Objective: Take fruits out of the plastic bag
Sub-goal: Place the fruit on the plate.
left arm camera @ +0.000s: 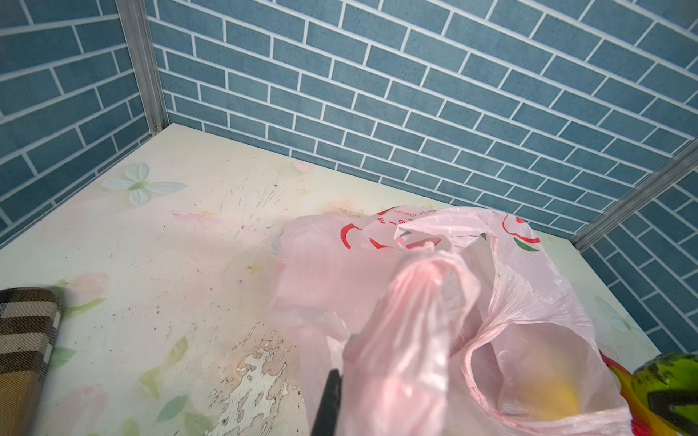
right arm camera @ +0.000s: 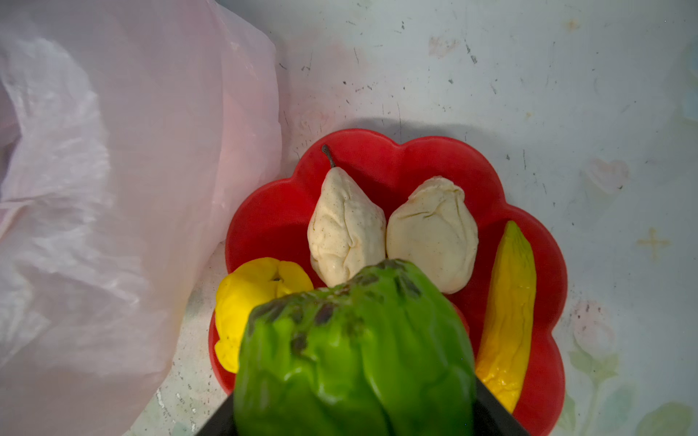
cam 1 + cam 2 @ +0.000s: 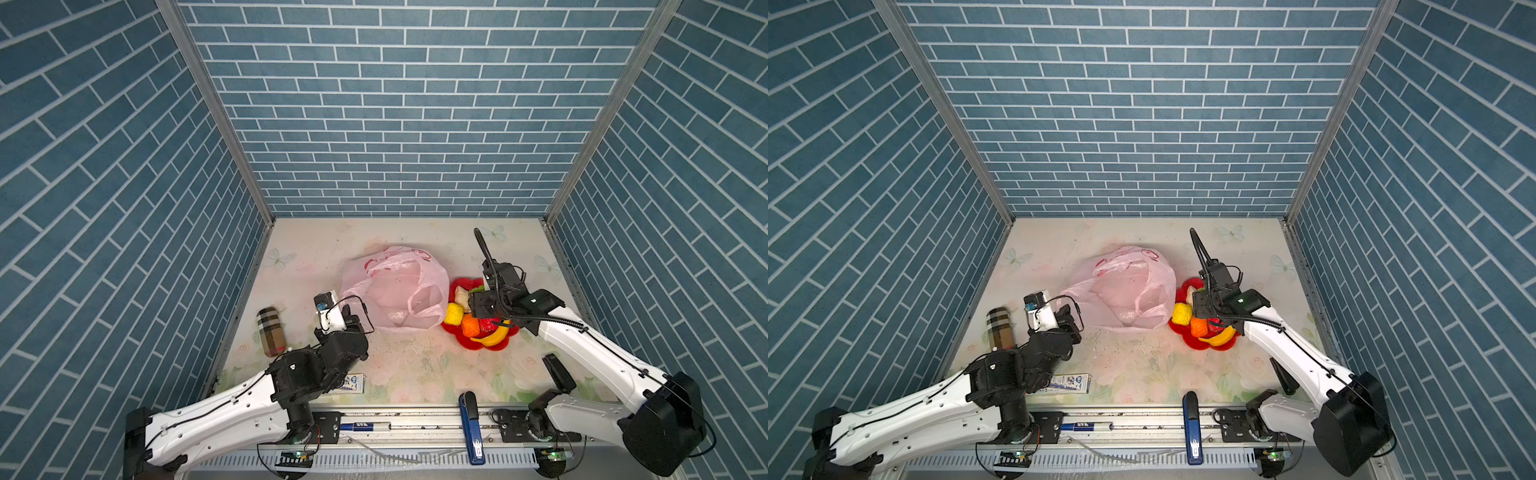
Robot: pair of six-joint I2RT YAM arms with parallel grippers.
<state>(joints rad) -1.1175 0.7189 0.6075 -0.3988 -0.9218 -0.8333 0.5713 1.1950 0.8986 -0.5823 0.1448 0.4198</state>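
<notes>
Left wrist view: a plaid roll (image 1: 26, 339) lies on the floral worktop (image 1: 151, 245), well apart from the plastic bag (image 1: 528, 302). In a top view a small printed carton (image 3: 354, 382) lies partly under the left arm and a blue stapler (image 3: 473, 424) sits across the near edge, both well apart from bag and plate. The bag slumps mid-worktop, just beside the red plate (image 2: 377, 151). The left hand (image 3: 347, 311) is clamped on one of its handles, which is drawn taut. The plate holds a stemmed beige pear (image 2: 345, 226) touching a second beige fruit (image 2: 432, 234), a yellow lumpy fruit (image 2: 253, 298) on its rim, a banana (image 2: 508, 313), an orange fruit (image 3: 470, 325) and a red fruit (image 3: 488, 325). The right hand (image 3: 477, 300) grips the green fruit (image 2: 355, 339) above the plate, which hides the fingertips and the plate's middle. A pale lump inside the bag is too veiled to identify.
</notes>
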